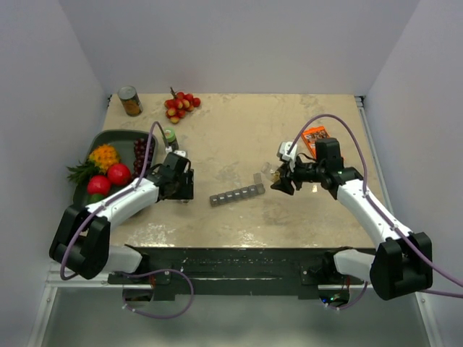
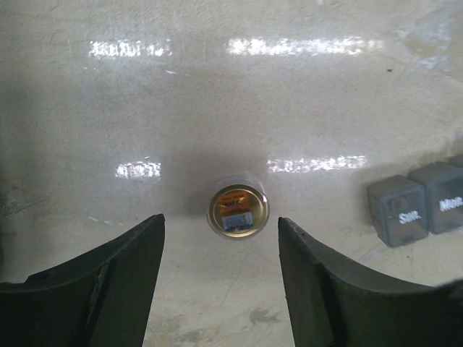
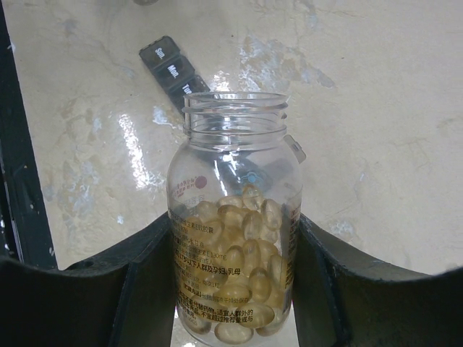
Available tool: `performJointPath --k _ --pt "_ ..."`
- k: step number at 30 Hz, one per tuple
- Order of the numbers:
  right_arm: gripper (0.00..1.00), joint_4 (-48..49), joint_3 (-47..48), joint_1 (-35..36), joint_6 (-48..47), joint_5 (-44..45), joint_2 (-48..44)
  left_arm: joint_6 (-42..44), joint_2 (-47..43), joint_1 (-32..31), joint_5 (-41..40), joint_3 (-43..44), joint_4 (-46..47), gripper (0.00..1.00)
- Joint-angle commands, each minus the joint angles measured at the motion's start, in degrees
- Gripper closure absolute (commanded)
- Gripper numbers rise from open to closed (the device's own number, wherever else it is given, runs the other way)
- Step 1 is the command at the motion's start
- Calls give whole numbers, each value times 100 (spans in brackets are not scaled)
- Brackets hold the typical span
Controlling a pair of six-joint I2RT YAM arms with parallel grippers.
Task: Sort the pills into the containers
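Glossy clear bottle [image 3: 235, 166], smooth pills [image 3: 242, 260], matt dark-grey plastic containers [image 1: 237, 195], shiny stone-look table [image 1: 239, 130].

Plain pale walls [image 1: 239, 43] enclose a beige marbled table [image 1: 231, 137] streaked with light reflections [image 2: 304, 45].

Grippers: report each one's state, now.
Left gripper: open, empty; a small round cap lies between its fingers.
Right gripper: shut on the uncapped pill bottle.

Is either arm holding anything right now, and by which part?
The right gripper clamps the uncapped clear bottle of pills by the sides of its lower body. The left gripper is open and holds nothing.
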Motion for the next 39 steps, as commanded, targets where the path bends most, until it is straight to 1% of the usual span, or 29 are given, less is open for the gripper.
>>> performJointPath --k 1,4,6,8,10,11,13,14,15,16,18,19,20,23,25,26,27,28,29,30,31,32,33,34,35,36,37,38,39 --pt "100 170 202 -106 247 -98 -207 355 -572 47 416 325 -26 31" --pt "100 30 465 -159 388 -160 -180 627 -1151 47 768 360 131 29" --pt "100 -58 788 -220 590 -125 -145 716 -1678 47 909 369 228 23" --pt "100 -120 1105 -325 896 50 -75 830 -2213 55 988 343 395 20" --pt "100 -120 1685 -431 1117 278 -13 840 -2531 56 997 308 536 13" --pt "100 -15 2105 -562 1448 375 83 848 -2785 56 1050 273 589 11" --pt "100 265 2485 -738 1950 717 197 840 -2963 56 1172 202 607 10" --pt "100 650 2792 -904 2527 806 241 831 -3076 56 1243 176 598 10" --pt "100 819 2934 -993 2794 824 364 822 -3130 56 1278 123 563 10" --pt "100 934 3083 -1063 3023 807 434 779 -3191 56 1322 88 572 10" --pt "100 953 3462 -1099 3393 19 540 734 -3402 56 1401 -52 606 10" --pt "100 952 3463 -1012 3490 -341 480 708 -3472 56 1436 -96 642 10" --pt "100 1039 3280 -681 3491 -1084 340 708 -3612 56 1472 -132 659 10" --pt "100 296 3033 6 2466 -1451 -328 778 -3798 56 1559 -228 721 10" --pt "100 284 3058 -114 2454 -1042 -496 883 -3842 56 1612 -255 774 10" --pt "100 885 2910 -611 2897 -821 -531 918 -3842 56 1734 -255 800 10" --pt "100 1639 2683 -955 3520 -219 -584 954 -3834 56 1779 -264 835 10" --pt "100 2395 2463 -1228 4196 -39 -593 997 -3825 56 1823 -272 888 10" --pt "100 2994 2391 -1544 4873 -194 -437 1015 -3799 56 1911 -273 914 10" --pt "100 2991 2443 -1530 5010 -465 -357 1041 -3772 56 1964 -255 949 10" --pt "100 2817 2443 -1382 5046 -1068 -339 1059 -3755 56 1990 -246 967 10" --pt "100 1963 2313 -423 4063 -1213 -678 1077 -3737 56 2034 -246 976 10" --pt "100 1545 2163 39 3357 -1180 -977 1112 -3737 56 2061 -255 993 10" --pt "100 1550 1901 357 3089 -788 -1354 1156 -3737 56 2087 -272 1011 11" --pt "100 2420 1376 386 3478 -584 -1645 1173 -3719 56 2113 -307 1029 10" --pt "100 2498 1336 247 3508 -103 -1909 1165 -3728 56 2131 -325 1020 10" --pt "100 2525 1353 11 3561 171 -1885 1174 -3728 56 2166 -369 1055 10" --pt "100 3082 1249 -601 4344 -122 -1833 1174 -3737 56 2253 -439 1099 10" --pt "100 3366 1152 -842 4674 -429 -1702 1165 -3754 56 2289 -474 1151 10"
